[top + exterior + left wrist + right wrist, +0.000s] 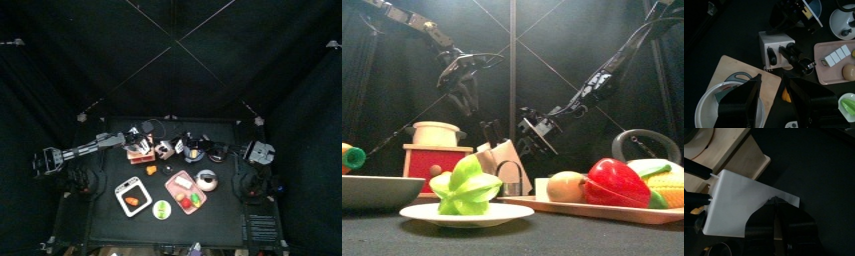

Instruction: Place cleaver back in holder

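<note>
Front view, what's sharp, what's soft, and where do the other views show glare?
Front view: the green star-shaped fruit on its white plate is crisp and the hanging arms behind are softer. Right wrist view: the white knife block glares bright. Top view: the small black table sits in dark surroundings.

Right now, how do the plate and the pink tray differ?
The plate is round and white; the tray is rectangular and pink. The plate carries one green star-shaped fruit; the tray carries several pieces, among them a red pepper. The plate sits nearer the table's front edge than the tray. Both lie flat, hold food and are clear of the grippers.
</note>
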`<state>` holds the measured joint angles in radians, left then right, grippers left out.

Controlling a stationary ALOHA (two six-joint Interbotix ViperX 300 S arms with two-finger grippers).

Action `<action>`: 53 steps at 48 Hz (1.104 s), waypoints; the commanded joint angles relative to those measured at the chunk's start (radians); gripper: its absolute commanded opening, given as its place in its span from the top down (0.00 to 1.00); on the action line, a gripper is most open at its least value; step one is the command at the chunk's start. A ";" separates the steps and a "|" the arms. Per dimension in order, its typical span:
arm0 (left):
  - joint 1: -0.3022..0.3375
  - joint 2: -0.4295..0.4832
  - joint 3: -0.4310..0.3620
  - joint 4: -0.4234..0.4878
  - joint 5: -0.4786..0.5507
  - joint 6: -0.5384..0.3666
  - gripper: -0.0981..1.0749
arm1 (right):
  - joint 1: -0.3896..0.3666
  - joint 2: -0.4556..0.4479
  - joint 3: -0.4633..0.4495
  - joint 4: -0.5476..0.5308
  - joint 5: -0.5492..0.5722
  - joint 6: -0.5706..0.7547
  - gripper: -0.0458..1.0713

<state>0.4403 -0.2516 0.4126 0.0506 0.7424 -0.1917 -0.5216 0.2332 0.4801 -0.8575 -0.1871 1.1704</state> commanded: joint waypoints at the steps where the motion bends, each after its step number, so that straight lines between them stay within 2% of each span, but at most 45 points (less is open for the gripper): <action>1: 0.000 -0.008 -0.018 0.002 -0.008 0.000 0.25 | 0.003 -0.020 -0.021 0.000 -0.003 0.002 0.67; 13: -0.006 -0.049 0.015 -0.012 -0.069 0.000 0.25 | 0.003 -0.028 -0.014 0.002 0.015 0.000 0.67; 29: -0.043 -0.195 0.156 -0.054 -0.201 0.000 0.25 | 0.017 -0.086 0.015 0.008 0.060 0.003 0.67; 38: -0.077 -0.295 0.270 -0.054 -0.324 0.000 0.25 | 0.023 -0.112 0.032 0.023 0.103 0.009 0.67; 46: -0.092 -0.341 0.357 -0.052 -0.420 0.000 0.25 | 0.032 -0.156 0.040 0.049 0.112 0.008 0.67; 53: -0.129 -0.373 0.451 -0.052 -0.575 0.002 0.25 | 0.048 -0.222 0.063 0.051 0.114 0.006 0.67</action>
